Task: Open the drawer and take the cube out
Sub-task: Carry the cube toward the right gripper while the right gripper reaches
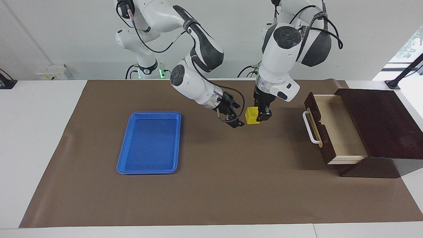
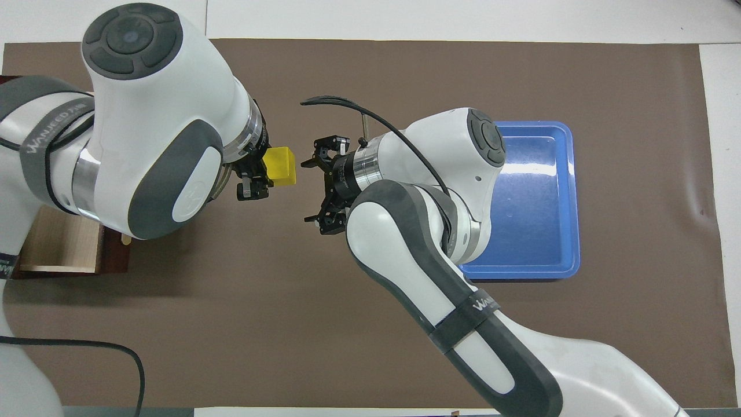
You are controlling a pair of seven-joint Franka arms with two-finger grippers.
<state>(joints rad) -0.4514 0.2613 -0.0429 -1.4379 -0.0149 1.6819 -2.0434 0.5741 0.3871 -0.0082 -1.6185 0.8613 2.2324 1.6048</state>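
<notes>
Since the drawer [image 1: 330,127] already stands pulled out and bare inside, you are at the handover in the facing view: the left gripper [image 1: 261,116] hangs above the brown mat [image 1: 231,185], clamped on the one yellow cube [image 1: 252,115], while the right gripper [image 1: 235,116], fingers spread wide, sits just beside it. Next, I judge, you must bring those spread fingers around the cube's free faces before the left lets go.

From overhead, you count two grippers, the left gripper [image 2: 255,176] and the right gripper [image 2: 319,188], one cube [image 2: 280,165], one blue tray [image 2: 535,197], one drawer [image 2: 63,246].
</notes>
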